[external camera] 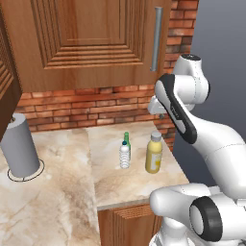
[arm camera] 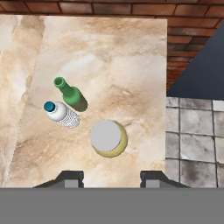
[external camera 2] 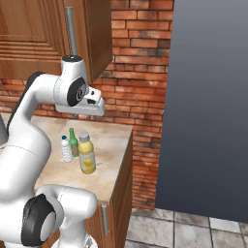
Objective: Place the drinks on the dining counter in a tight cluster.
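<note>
Brick walling is backing a small marble counter [external camera: 134, 182] where three drinks are standing upright: yellow juice bottle [arm camera: 108, 138], water bottle [arm camera: 61, 113] at its ten o'clock, green bottle [arm camera: 70, 94] touching that. Overhead, the gripper [arm camera: 111, 178] is hovering with fingers apart, holding nothing.

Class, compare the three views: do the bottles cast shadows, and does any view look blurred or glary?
Left base view: no visible shadows under the yellow juice bottle and water bottle; no glare. Right base view: even lighting, flat grey wall. Hand view: no visible shadows beside the green bottle; everything sharp.
</note>
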Controlling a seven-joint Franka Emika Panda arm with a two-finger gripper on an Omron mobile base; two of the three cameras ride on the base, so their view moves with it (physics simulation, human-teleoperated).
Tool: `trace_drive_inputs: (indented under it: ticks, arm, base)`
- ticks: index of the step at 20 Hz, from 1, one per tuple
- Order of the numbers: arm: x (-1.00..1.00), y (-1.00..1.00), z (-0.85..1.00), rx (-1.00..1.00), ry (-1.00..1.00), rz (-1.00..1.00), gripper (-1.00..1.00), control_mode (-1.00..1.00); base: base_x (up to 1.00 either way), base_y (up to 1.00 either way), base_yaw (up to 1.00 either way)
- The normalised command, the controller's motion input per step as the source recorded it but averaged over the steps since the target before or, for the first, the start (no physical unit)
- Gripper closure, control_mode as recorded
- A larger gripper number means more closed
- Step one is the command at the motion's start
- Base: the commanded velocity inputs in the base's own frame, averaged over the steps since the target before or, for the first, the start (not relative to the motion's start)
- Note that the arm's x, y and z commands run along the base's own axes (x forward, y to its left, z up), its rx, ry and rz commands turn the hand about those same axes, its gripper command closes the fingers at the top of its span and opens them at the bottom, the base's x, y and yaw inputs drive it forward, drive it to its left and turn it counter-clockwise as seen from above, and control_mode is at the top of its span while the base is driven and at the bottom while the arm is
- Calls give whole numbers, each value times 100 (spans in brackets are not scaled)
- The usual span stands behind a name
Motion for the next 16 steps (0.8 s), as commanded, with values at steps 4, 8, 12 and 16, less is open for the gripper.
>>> trace_drive_inputs:
  ticks: [4,8,12,16]
  arm:
    - [-1,0,0,0,0,0,-100,-100]
    - [0,0,0,0,0,0,-100,-100]
    - [11,-4,-7,0,0,0,-100,-100]
    - [2,1,-8,0,5,0,-100,-100]
  base:
    - [0,0,0]
    - [0,0,0]
    - [0,0,0]
    - [0,0,0]
